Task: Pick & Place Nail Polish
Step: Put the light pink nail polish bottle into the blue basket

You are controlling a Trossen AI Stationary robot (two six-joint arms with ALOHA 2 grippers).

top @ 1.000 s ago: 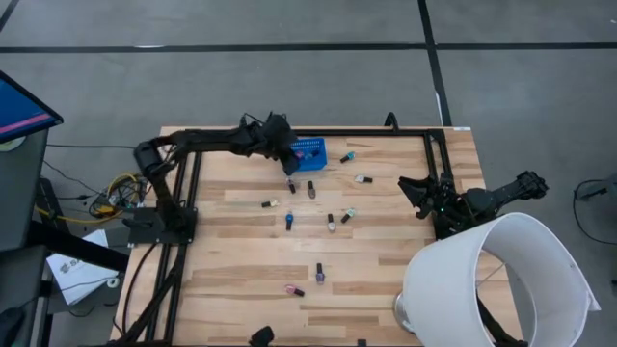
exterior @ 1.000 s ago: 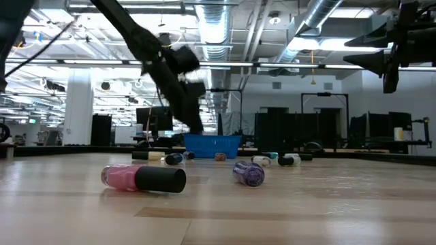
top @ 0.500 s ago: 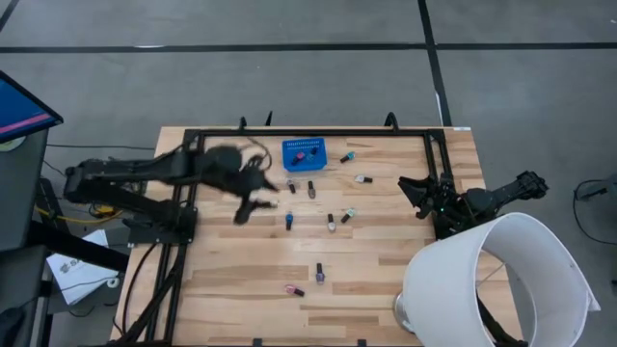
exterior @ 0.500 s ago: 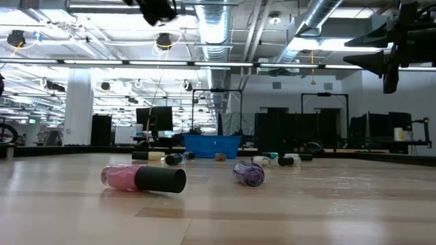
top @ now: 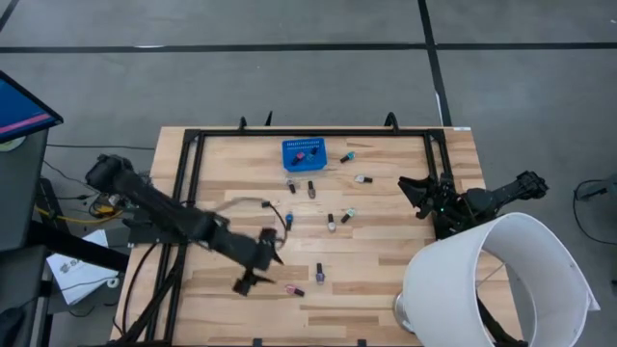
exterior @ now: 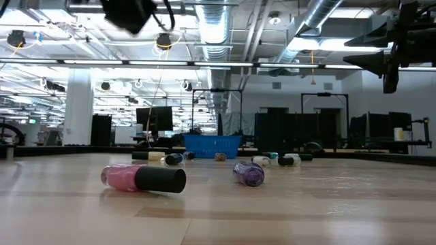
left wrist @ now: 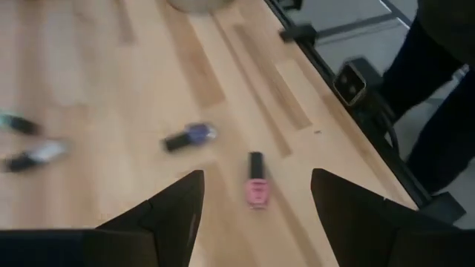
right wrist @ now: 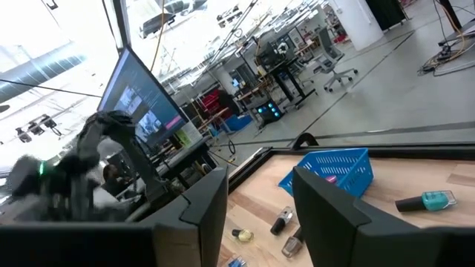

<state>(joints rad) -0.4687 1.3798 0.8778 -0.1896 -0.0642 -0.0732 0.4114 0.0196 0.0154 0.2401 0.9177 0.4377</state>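
Observation:
Several nail polish bottles lie scattered on the wooden table. A pink one (top: 294,289) and a purple one (top: 319,275) lie near the front. My left gripper (top: 262,268) hangs open above the table just left of the pink bottle (left wrist: 256,187), which shows between its fingers farther off, lying on its side. The blue mesh basket (top: 304,154) stands at the far edge with two bottles inside. My right gripper (top: 416,193) waits open at the table's right side, above the surface.
More bottles lie mid-table, among them a teal one (top: 347,156) and a blue one (top: 287,221). A black frame rail (top: 193,173) runs along the table's left, far and right sides. A big white cylinder (top: 501,280) stands at the near right corner.
My left gripper has swung away from the blue basket at the far edge, across the table's left half toward the near edge, and now hangs beside the pink bottle. In the low view it has risen to the picture's top. The bottles have stayed where they were.

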